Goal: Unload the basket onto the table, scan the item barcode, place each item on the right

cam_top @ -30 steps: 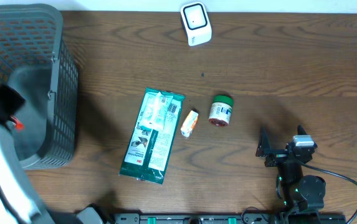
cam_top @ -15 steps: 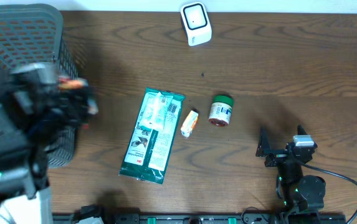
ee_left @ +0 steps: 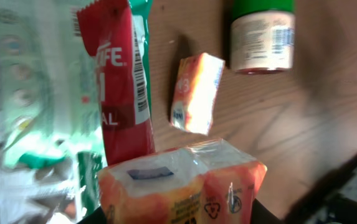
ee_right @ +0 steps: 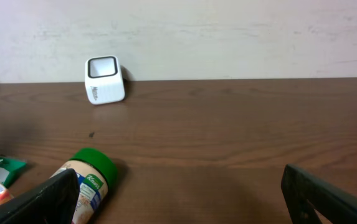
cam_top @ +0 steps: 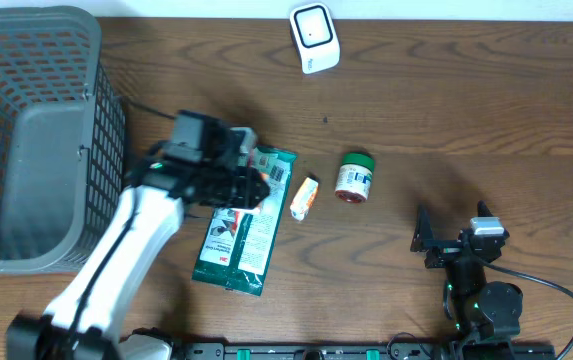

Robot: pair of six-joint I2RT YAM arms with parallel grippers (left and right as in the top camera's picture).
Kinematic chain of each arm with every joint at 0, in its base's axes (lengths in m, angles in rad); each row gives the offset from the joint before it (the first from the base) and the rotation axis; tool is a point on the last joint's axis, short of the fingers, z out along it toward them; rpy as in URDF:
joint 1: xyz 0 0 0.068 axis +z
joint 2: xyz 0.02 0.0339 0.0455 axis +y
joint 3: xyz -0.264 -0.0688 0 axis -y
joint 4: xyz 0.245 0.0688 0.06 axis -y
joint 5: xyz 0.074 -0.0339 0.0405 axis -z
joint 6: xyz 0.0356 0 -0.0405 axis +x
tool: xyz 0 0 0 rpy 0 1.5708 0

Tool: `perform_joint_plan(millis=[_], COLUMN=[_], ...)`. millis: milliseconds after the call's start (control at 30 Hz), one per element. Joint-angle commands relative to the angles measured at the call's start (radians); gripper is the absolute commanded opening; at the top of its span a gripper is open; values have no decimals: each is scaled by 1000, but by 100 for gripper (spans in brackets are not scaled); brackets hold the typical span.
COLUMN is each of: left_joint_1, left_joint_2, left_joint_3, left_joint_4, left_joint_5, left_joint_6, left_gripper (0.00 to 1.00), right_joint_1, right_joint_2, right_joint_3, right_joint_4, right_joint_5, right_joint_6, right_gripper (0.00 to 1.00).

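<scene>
My left gripper hangs over the top end of a green flat package, shut on an orange-and-white plastic-wrapped packet. In the left wrist view that packet fills the space between the jaws, with a recycling mark on its front. The white barcode scanner stands at the far edge of the table, well away from the packet. My right gripper hovers at the near right, open and holding nothing. It faces the scanner.
A grey mesh basket stands at the left. A small orange box and a green-lidded jar lie right of the green package. A red sachet with a barcode hangs from my left gripper beside the packet.
My left arm has swung right, out of the basket, and now sits over the green package with the packet in its jaws. The right arm has not moved.
</scene>
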Motion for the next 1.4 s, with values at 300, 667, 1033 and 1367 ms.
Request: perform_joint_plan(millis=[300,667,1033,1367], left_joint_1=[-19,90,150,248], left_joint_2=[125,-124,-246,-241], left_joint_3=[26,95,94,94], left_joint_4=[63,-189,-384,-388], left_joint_5=[-109,-325,-666,-733], left_joint_6=[-53,-57,-56,-57], left_gripper=[93,93,94,94], right_joint_1=[9,9,9,9], right_joint_2=[-1,-1,-1,-1], right_joint_3=[-1,-1,-1,-1], right_joint_4=[-3,-3,-3,-3], right_joint_5=[6,6,6,6], right_joint_6=[13,13,13,13], right_gripper=[99,99,99,99])
